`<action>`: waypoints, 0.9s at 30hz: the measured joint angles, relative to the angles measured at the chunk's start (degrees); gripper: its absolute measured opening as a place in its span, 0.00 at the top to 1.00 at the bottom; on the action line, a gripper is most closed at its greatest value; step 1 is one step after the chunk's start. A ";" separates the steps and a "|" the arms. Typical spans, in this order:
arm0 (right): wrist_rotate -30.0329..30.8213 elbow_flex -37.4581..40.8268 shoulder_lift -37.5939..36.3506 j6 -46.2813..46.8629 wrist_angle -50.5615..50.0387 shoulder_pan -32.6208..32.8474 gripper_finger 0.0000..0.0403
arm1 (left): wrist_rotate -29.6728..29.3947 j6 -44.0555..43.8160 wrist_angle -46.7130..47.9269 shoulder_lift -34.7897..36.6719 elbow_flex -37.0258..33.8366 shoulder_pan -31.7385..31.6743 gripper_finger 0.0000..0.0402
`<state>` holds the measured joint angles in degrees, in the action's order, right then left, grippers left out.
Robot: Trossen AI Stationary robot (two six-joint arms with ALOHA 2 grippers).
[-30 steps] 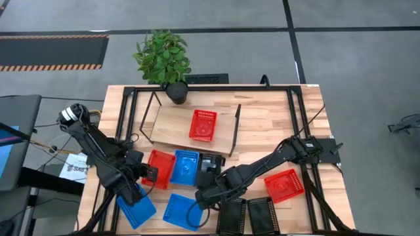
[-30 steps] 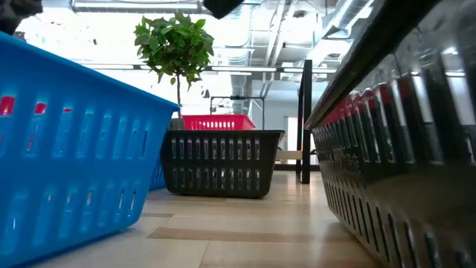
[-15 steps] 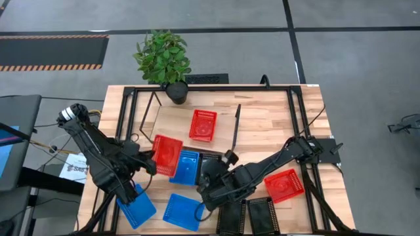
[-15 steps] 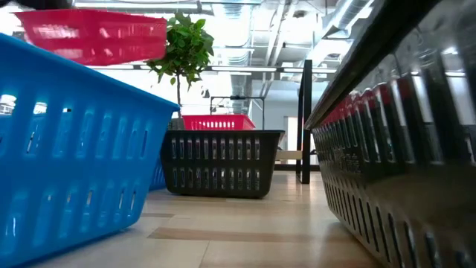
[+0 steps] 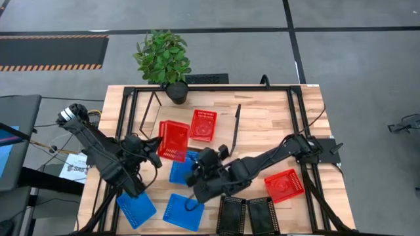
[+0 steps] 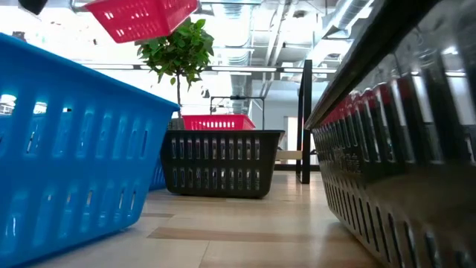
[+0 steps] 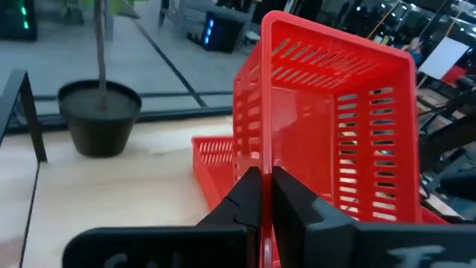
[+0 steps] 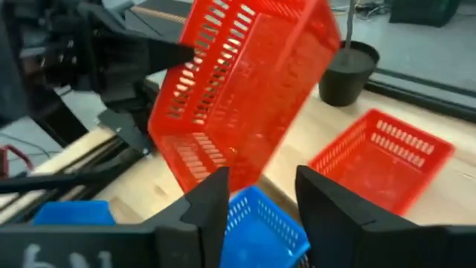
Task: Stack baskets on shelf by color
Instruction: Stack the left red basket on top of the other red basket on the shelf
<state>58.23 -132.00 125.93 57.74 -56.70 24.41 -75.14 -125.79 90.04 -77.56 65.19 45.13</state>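
Note:
My left gripper (image 5: 157, 145) is shut on a red basket (image 5: 172, 139), held in the air over the near left part of the wooden shelf (image 5: 172, 117). The basket also shows high up in the low view (image 6: 141, 16). A second red basket (image 5: 203, 124) rests by its bottom on the shelf. My right gripper (image 5: 197, 173) is open and empty above the table, over a blue basket (image 5: 184, 169) and beside a black basket (image 6: 223, 160). Its fingers point toward the held basket (image 8: 245, 89). My left gripper pinches one side wall of the red basket at its rim (image 7: 262, 156), one finger inside and one outside. The fingers come nearly level from the table's left. The basket is lifted clear and tipped, its open side turned sideways.
A potted plant (image 5: 163, 58) stands at the shelf's far left corner. Two more blue baskets (image 5: 182, 211) (image 5: 136, 208) and two black baskets (image 5: 231, 215) (image 5: 261, 213) lie by the near edge. A third red basket (image 5: 283, 185) lies at the right.
My left gripper has lifted the red basket off the table beside the blue basket and carried it up and toward the far edge, over the shelf. The basket has tipped on the way. My right gripper has moved a little toward the far left.

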 joint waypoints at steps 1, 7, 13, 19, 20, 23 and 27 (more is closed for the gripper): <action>-0.29 0.00 0.00 -0.85 0.90 -0.52 0.50 | -0.26 0.37 -0.01 0.00 -0.01 -0.25 1.00; -1.01 0.00 0.01 -6.59 7.86 -3.08 0.36 | -0.65 2.18 -0.02 -0.02 -0.02 -0.69 1.00; -1.41 0.00 0.00 -7.20 8.17 -4.00 0.34 | -2.10 2.42 -0.02 -0.02 -0.04 -0.66 1.00; -1.50 0.00 0.00 -6.81 6.14 -4.35 0.34 | -2.80 3.19 -0.07 -0.02 -0.04 -0.66 1.00; -1.52 0.00 0.02 -6.80 5.46 -4.52 0.34 | -2.80 3.19 -0.11 -0.02 -0.04 -0.62 1.00; -1.55 0.00 0.02 -6.29 4.17 -5.18 0.34 | -2.96 3.21 -0.36 -0.02 -0.04 -0.17 1.00; -1.75 0.29 0.02 -6.19 3.86 -6.15 0.38 | -3.22 6.04 -2.89 -0.02 -0.04 -0.05 1.00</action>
<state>56.49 -131.72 125.95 51.55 -52.84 18.26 -78.36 -119.75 87.15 -77.58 65.14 45.08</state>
